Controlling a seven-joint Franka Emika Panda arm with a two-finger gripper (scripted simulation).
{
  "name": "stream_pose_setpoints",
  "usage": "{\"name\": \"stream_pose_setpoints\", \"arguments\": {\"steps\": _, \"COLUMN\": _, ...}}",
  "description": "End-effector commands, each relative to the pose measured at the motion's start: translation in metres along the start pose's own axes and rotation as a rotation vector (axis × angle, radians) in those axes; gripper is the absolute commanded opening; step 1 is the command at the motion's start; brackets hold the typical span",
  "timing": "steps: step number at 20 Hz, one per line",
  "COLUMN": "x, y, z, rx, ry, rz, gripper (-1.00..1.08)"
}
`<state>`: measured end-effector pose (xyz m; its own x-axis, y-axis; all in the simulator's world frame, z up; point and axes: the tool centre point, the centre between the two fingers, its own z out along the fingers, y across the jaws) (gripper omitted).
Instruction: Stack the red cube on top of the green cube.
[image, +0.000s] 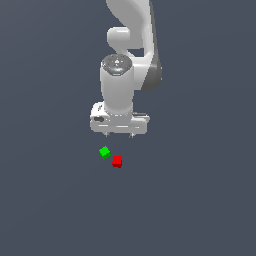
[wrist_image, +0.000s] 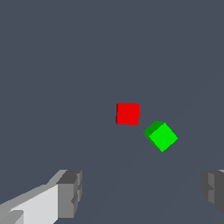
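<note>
The red cube (image: 117, 161) (wrist_image: 127, 113) rests on the grey floor. Close beside it, toward the exterior view's left and a little farther back, lies the green cube (image: 105, 152) (wrist_image: 162, 136), turned at an angle; a small gap separates the two. My gripper (image: 119, 135) (wrist_image: 142, 192) hangs above and behind both cubes, open, with nothing between its fingers. In the wrist view the two grey fingertips (wrist_image: 70, 192) stand wide apart, and both cubes lie ahead of them.
The flat dark grey floor (image: 200, 200) spreads all around. The white arm (image: 120, 85) rises behind the cubes.
</note>
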<state>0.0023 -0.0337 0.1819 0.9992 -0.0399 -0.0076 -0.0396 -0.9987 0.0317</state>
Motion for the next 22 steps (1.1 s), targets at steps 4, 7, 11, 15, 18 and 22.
{"name": "stream_pose_setpoints", "arguments": {"steps": 4, "x": 0.001, "y": 0.0, "z": 0.003, "rx": 0.001, "ry": 0.0, "rz": 0.001, "gripper": 1.0}}
{"name": "stream_pose_setpoints", "arguments": {"steps": 7, "x": 0.003, "y": 0.001, "z": 0.01, "rx": 0.003, "ry": 0.001, "rz": 0.005, "gripper": 1.0}}
{"name": "stream_pose_setpoints", "arguments": {"steps": 11, "x": 0.009, "y": 0.003, "z": 0.027, "rx": 0.007, "ry": 0.002, "rz": 0.014, "gripper": 1.0}}
{"name": "stream_pose_setpoints", "arguments": {"steps": 15, "x": 0.018, "y": 0.006, "z": 0.053, "rx": 0.014, "ry": 0.003, "rz": 0.026, "gripper": 1.0}}
{"name": "stream_pose_setpoints", "arguments": {"steps": 18, "x": 0.026, "y": 0.008, "z": 0.074, "rx": 0.02, "ry": 0.004, "rz": 0.037, "gripper": 1.0}}
{"name": "stream_pose_setpoints", "arguments": {"steps": 22, "x": 0.034, "y": 0.01, "z": 0.095, "rx": 0.026, "ry": 0.006, "rz": 0.047, "gripper": 1.0}}
